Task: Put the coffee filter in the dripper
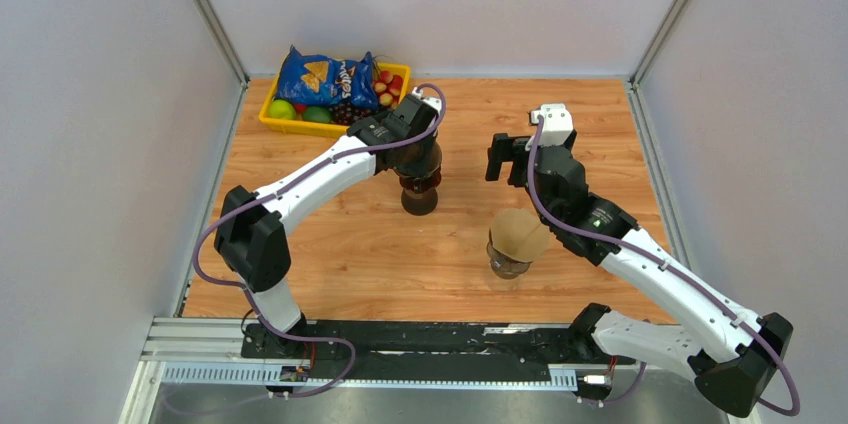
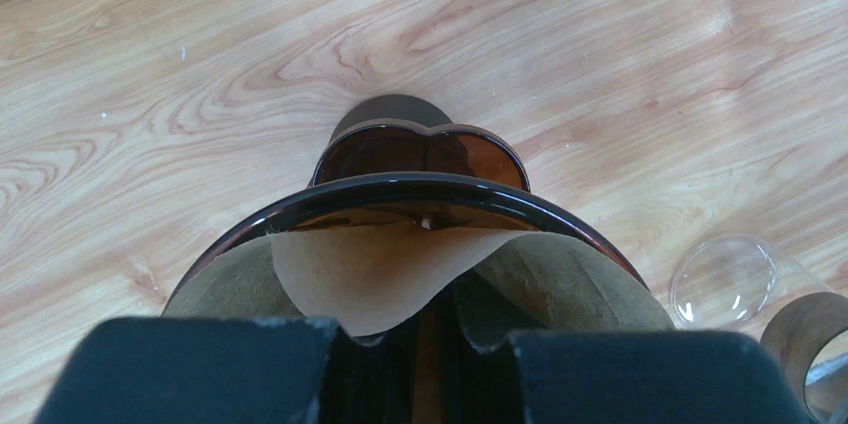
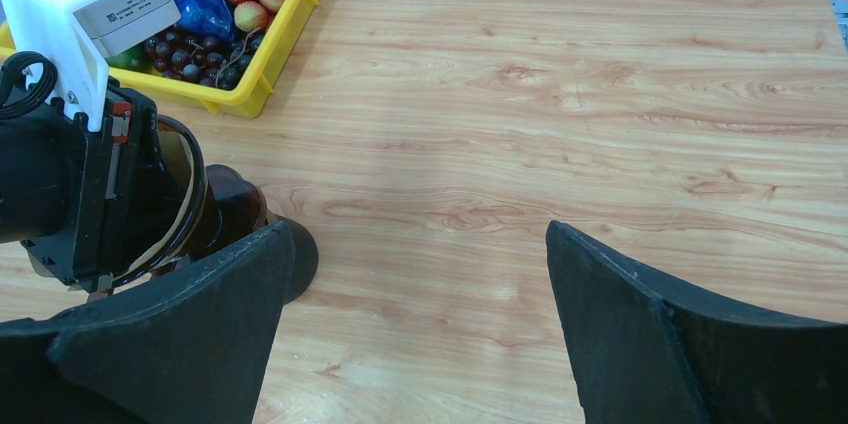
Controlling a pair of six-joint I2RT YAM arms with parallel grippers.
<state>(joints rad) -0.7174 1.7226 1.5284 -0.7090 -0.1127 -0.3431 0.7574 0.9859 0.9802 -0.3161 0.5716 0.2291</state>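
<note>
Brown paper filter (image 2: pixel 370 274) sits inside amber dripper (image 1: pixel 420 199) mid-worktop (image 1: pixel 350 254); left claw (image 2: pixel 425 336) straddles dripper rim, fingers nearly shut, cannot tell if it pinches anything. Right claw (image 3: pixel 417 234) released, spread wide, holding nothing, right of dripper

Dripper (image 1: pixel 420 200): left claw (image 1: pixel 421 176) sits right on top, so you get no way in from above.
Middle lane: open between the dripper and the filter-topped glass (image 1: pixel 517 244). The right claw (image 3: pixel 420 234) hangs over its far end, jaws wide.
Table (image 1: pixel 600 124): back right is bare wood, free for you to sweep.
Yellow tray (image 1: pixel 268 122): blocks your back-left corner, chip bag (image 1: pixel 325 77) heaped on it.
</note>
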